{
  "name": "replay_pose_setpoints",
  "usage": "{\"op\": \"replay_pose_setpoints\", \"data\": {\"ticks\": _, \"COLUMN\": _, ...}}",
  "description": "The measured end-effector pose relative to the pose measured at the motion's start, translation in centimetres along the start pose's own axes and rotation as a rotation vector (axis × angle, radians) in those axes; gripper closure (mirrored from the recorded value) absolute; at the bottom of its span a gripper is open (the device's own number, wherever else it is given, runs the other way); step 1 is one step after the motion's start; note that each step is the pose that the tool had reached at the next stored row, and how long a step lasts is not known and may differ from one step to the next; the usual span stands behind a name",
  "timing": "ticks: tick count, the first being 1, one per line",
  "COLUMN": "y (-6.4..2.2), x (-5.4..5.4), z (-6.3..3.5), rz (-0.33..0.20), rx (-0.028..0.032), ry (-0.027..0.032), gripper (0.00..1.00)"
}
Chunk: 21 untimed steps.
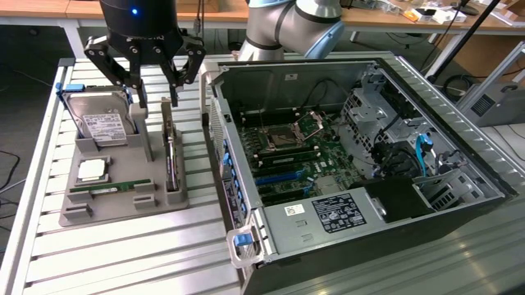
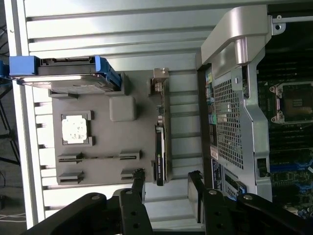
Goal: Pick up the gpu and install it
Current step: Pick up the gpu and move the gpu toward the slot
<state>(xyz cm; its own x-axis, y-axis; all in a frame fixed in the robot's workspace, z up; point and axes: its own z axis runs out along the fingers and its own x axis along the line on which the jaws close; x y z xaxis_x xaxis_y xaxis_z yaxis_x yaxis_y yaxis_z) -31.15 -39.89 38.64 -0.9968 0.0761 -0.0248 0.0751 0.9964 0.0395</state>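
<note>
Your hand (image 2: 167,175) hangs above the gpu (image 2: 160,142), fingers apart to straddle it. It stands on edge in the grey holder (image 2: 105,147) beside the case (image 1: 287,80), top edge offered for gripping.

A desk (image 1: 123,258) of pale metal slats fills the lower left of the exterior view. Wood-topped tables (image 1: 377,18) on white legs run along the top edge. Dark floor (image 1: 24,61) with a thin cable (image 1: 8,161) shows at far left.
</note>
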Motion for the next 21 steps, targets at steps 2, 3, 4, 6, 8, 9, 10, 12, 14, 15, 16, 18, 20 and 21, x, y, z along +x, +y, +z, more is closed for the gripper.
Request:
{"op": "replay_pose_setpoints", "data": {"ticks": 2, "y": 0.0, "x": 0.0, "z": 0.05, "rz": 0.0, "rx": 0.0, "ry": 0.0, "gripper": 0.52}}
{"op": "replay_pose_setpoints", "data": {"ticks": 3, "y": 0.0, "x": 0.0, "z": 0.07, "rz": 0.0, "rx": 0.0, "ry": 0.0, "gripper": 0.52}}
{"op": "replay_pose_setpoints", "data": {"ticks": 4, "y": 0.0, "x": 0.0, "z": 0.09, "rz": 0.0, "rx": 0.0, "ry": 0.0, "gripper": 0.52}}
{"op": "replay_pose_setpoints", "data": {"ticks": 6, "y": -0.01, "x": 0.0, "z": 0.14, "rz": 0.0, "rx": 0.0, "ry": 0.0, "gripper": 0.52}}
{"op": "replay_pose_setpoints", "data": {"ticks": 8, "y": -0.01, "x": 0.0, "z": 0.19, "rz": 0.0, "rx": 0.0001, "ry": 0.0001, "gripper": 0.52}}
{"op": "replay_pose_setpoints", "data": {"ticks": 9, "y": -0.01, "x": 0.0, "z": 0.22, "rz": 0.0, "rx": 0.0, "ry": 0.0, "gripper": 0.52}}
{"op": "replay_pose_setpoints", "data": {"ticks": 10, "y": -0.01, "x": 0.0, "z": 0.26, "rz": 0.0, "rx": 0.0, "ry": 0.0, "gripper": 0.52}}
{"op": "replay_pose_setpoints", "data": {"ticks": 12, "y": -0.01, "x": 0.01, "z": 0.3, "rz": 0.0, "rx": 0.0001, "ry": 0.0001, "gripper": 0.52}}
{"op": "replay_pose_setpoints", "data": {"ticks": 14, "y": -0.01, "x": 0.01, "z": 0.36, "rz": 0.0, "rx": 0.0, "ry": 0.0, "gripper": 0.52}}
{"op": "replay_pose_setpoints", "data": {"ticks": 15, "y": -0.02, "x": 0.01, "z": 0.38, "rz": 0.0, "rx": 0.0, "ry": 0.0, "gripper": 0.52}}
{"op": "replay_pose_setpoints", "data": {"ticks": 16, "y": -0.02, "x": 0.01, "z": 0.4, "rz": 0.0, "rx": 0.0, "ry": 0.0, "gripper": 0.52}}
{"op": "replay_pose_setpoints", "data": {"ticks": 18, "y": -0.02, "x": 0.01, "z": 0.44, "rz": 0.0, "rx": 0.0, "ry": 0.0001, "gripper": 0.52}}
{"op": "replay_pose_setpoints", "data": {"ticks": 20, "y": -0.02, "x": 0.01, "z": 0.49, "rz": 0.0, "rx": 0.0, "ry": 0.0, "gripper": 0.52}}
{"op": "replay_pose_setpoints", "data": {"ticks": 21, "y": -0.02, "x": 0.01, "z": 0.51, "rz": 0.0, "rx": 0.0, "ry": 0.0001, "gripper": 0.52}}
